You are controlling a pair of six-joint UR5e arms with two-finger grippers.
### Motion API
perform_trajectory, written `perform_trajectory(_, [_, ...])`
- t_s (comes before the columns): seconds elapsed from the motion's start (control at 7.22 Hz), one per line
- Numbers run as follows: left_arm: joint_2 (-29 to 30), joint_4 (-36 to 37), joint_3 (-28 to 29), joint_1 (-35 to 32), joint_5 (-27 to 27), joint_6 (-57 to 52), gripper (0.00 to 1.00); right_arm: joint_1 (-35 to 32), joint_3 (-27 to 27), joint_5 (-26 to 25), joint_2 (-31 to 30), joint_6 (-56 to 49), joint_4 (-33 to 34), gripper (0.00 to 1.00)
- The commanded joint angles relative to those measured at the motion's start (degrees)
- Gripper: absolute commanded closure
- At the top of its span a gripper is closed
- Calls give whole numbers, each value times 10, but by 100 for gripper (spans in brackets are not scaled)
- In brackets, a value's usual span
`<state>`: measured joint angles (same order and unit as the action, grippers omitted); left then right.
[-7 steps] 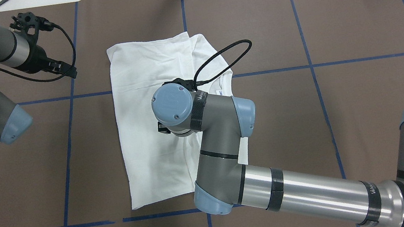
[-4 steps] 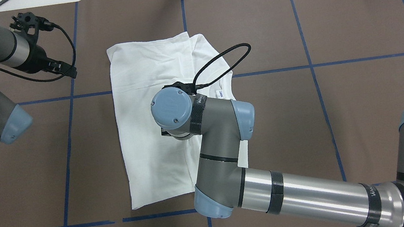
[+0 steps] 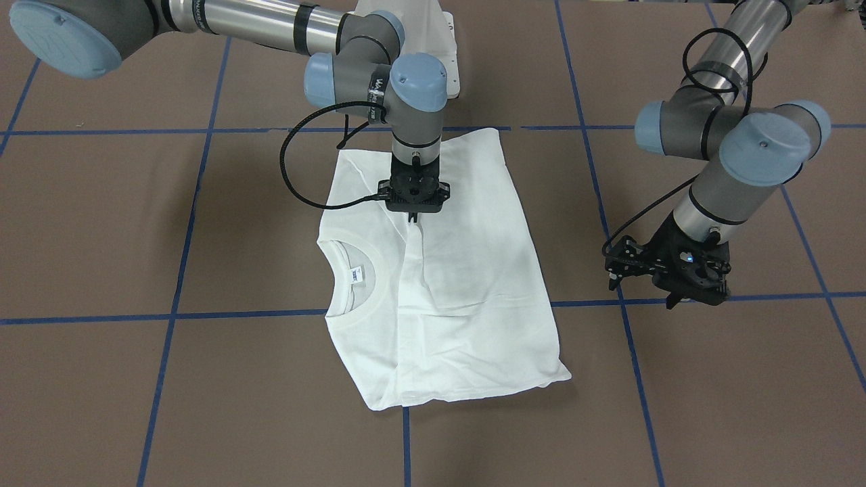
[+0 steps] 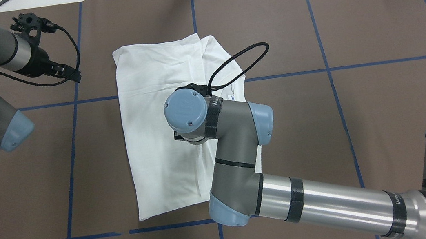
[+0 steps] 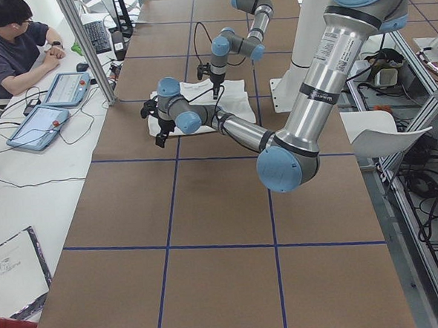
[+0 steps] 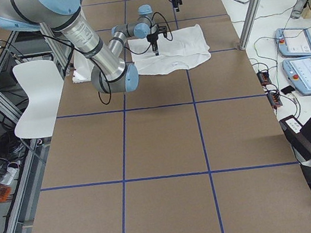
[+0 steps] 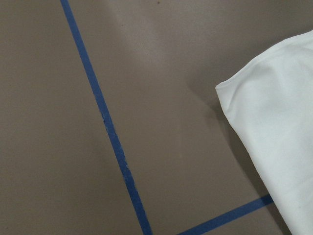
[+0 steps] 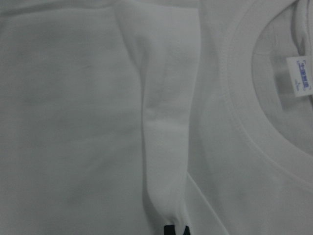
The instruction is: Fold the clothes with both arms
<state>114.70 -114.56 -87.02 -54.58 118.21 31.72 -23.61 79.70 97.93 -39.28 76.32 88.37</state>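
The white T-shirt (image 3: pixel 473 284) lies partly folded on the brown table, with its ribbed collar (image 3: pixel 380 281) and neck label (image 3: pixel 355 274) facing up. My right gripper (image 3: pixel 413 218) stands upright over the shirt's middle, shut on a raised ridge of fabric. The right wrist view shows that ridge (image 8: pixel 161 147) running into the black fingertips (image 8: pixel 174 230). In the overhead view the right wrist hides this gripper above the shirt (image 4: pixel 149 103). My left gripper (image 3: pixel 693 297) hangs open and empty beside the shirt, above bare table; it also shows in the overhead view (image 4: pixel 67 73). The label's printed text is visible.
Blue tape lines (image 4: pixel 69 155) grid the table. The white pedestal base (image 3: pixel 443 40) stands at the robot's edge. An operator (image 5: pixel 11 43) sits by tablets (image 5: pixel 52 107) at the far side. The left wrist view shows a shirt corner (image 7: pixel 279 122) on brown table.
My right wrist has shifted slightly over the shirt, first toward the robot, then a little to the right, and its cable loop swung with it. The left arm has not moved.
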Motion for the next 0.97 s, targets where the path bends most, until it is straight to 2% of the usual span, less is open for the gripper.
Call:
perform_trajectory(0.0, [0, 0, 0, 1, 0, 0, 0, -9, 56, 0, -54, -32, 14, 93])
perform_trajectory(0.14, [0, 0, 0, 1, 0, 0, 0, -10, 84, -1, -86, -43, 14, 90])
perform_trajectory(0.28, [0, -1, 0, 1, 0, 1, 0, -10, 88, -1, -94, -43, 15, 60])
perform_trajectory(0.42, [0, -1, 0, 1, 0, 7, 0, -10, 92, -4, -104, -43, 15, 36])
perform_trajectory(0.55, [0, -1, 0, 1, 0, 8, 0, -8, 109, -16, -122, -43, 15, 6])
perform_trajectory(0.69, [0, -1, 0, 1, 0, 9, 0, -8, 120, -17, -126, -43, 15, 0])
perform_trajectory(0.83, [1, -1, 0, 1, 0, 10, 0, -7, 120, -14, -117, -43, 15, 0])
